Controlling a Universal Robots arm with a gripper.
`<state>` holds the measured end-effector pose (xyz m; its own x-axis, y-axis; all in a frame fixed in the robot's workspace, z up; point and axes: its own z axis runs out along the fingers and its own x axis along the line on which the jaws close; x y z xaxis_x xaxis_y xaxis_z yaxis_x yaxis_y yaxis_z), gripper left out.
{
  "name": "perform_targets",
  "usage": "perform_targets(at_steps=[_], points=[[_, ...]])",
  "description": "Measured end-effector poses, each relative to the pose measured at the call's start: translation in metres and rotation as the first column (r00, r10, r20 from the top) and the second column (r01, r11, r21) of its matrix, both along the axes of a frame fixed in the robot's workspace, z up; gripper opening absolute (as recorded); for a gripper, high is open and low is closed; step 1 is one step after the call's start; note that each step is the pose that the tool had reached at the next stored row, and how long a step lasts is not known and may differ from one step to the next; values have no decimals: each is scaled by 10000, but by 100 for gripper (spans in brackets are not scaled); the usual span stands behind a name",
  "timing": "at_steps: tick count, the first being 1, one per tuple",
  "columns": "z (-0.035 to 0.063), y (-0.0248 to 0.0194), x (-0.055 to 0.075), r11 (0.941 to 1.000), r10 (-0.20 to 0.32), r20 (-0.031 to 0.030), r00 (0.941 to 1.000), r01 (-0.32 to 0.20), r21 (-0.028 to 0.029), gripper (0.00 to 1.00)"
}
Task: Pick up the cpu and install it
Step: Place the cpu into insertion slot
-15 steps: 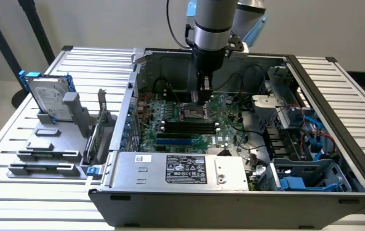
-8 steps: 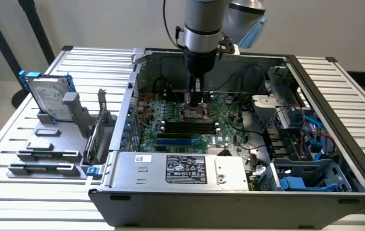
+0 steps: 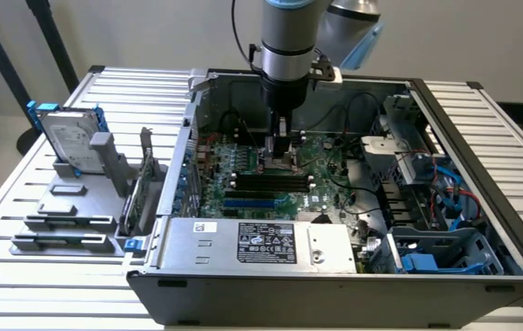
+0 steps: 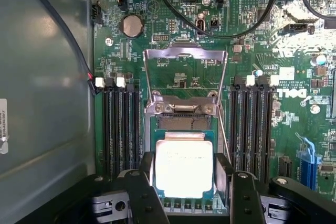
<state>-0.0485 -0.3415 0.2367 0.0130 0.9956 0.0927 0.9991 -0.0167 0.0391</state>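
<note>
At the exterior view's left, a hard drive (image 3: 70, 141) is propped on grey holders (image 3: 63, 231). Further right, inside the open computer case (image 3: 243, 283), the gripper (image 3: 281, 157) is positioned low over the motherboard (image 3: 324, 155). Its jaws are held apart, flanking the cpu (image 4: 184, 169), which is held just over the socket.

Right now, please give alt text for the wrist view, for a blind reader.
A shiny CPU is at the open socket of a green motherboard, with the end effector around it. Black memory slots stand on both sides.
</note>
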Motion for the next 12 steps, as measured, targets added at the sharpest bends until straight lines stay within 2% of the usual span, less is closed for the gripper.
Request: perform_targets(at_steps=[1, 8, 12], points=[[-10, 0, -4, 10000, -1, 41, 10000, 1, 0, 55], [-85, 0, -12, 10000, 1, 45, 10000, -1, -8, 55], [-139, 5, -12, 10000, 38, 67, 10000, -37, -60, 55]])
